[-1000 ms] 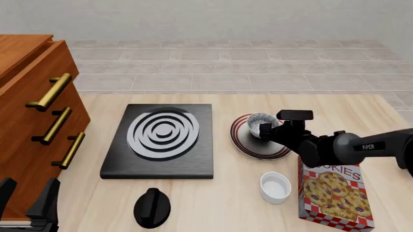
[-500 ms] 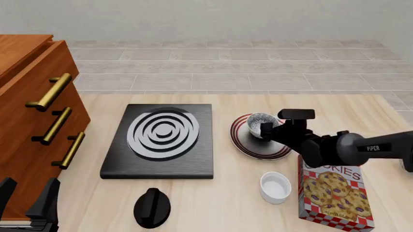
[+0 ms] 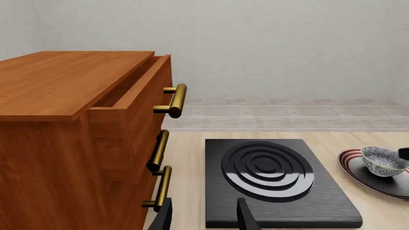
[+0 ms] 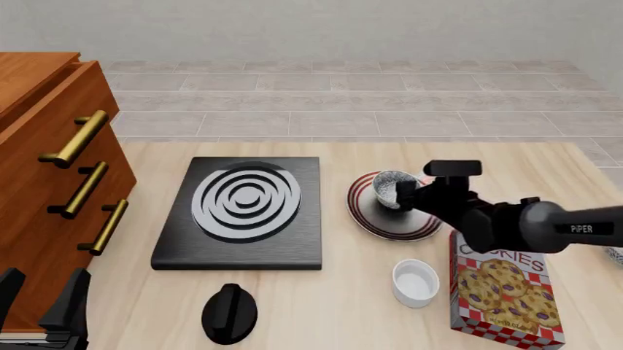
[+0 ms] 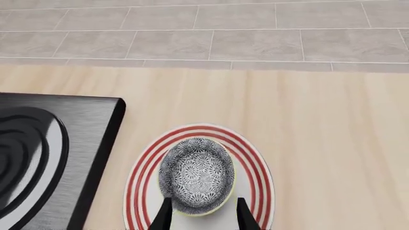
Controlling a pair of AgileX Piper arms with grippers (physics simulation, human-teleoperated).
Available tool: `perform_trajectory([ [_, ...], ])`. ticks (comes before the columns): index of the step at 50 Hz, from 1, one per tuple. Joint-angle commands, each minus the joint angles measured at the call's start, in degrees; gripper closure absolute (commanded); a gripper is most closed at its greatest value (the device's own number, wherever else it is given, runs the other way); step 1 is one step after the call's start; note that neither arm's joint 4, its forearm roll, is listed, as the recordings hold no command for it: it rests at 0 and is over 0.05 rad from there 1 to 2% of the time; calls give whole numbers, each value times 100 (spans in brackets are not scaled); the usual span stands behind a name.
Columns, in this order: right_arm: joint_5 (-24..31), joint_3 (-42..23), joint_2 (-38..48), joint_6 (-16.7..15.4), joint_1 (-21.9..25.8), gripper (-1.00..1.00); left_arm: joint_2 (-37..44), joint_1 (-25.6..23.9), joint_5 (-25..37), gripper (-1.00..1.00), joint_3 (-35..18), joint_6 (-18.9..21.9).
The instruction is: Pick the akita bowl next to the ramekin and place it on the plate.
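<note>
The akita bowl (image 4: pixel 389 187), speckled black and white, sits upright on the far part of the red-ringed plate (image 4: pixel 381 226). In the right wrist view, the bowl (image 5: pixel 197 174) lies inside the plate's rings (image 5: pixel 259 165). My right gripper (image 4: pixel 405 195) hangs at the bowl's near side. It is open, with a finger on each side of the bowl's near rim (image 5: pixel 203 218). The white ramekin (image 4: pixel 416 282) stands on the table nearer than the plate. My left gripper (image 4: pixel 43 300) is open and holds nothing at the near left corner.
A black burner (image 4: pixel 238 211) with white spiral rings lies left of the plate, and a black knob (image 4: pixel 230 313) lies in front of it. A cookie box (image 4: pixel 504 292) stands right of the ramekin, under my right arm. A wooden drawer cabinet (image 4: pixel 49 160) with brass handles fills the left side.
My right arm has moved only a little to the right, its gripper still at the bowl. The bowl stays on the plate. The left arm has not moved.
</note>
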Motion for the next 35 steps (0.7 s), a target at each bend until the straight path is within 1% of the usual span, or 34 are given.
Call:
perform_trajectory([
  [1,-10,154,-323,-60,9,-100,0,0,0,-100,0,0],
  [16,187,259,-772,-96,56,-100,0,0,0,-100,0,0],
  [35,273,542,-1259,-103,131,-100,0,0,0,-100,0,0],
])
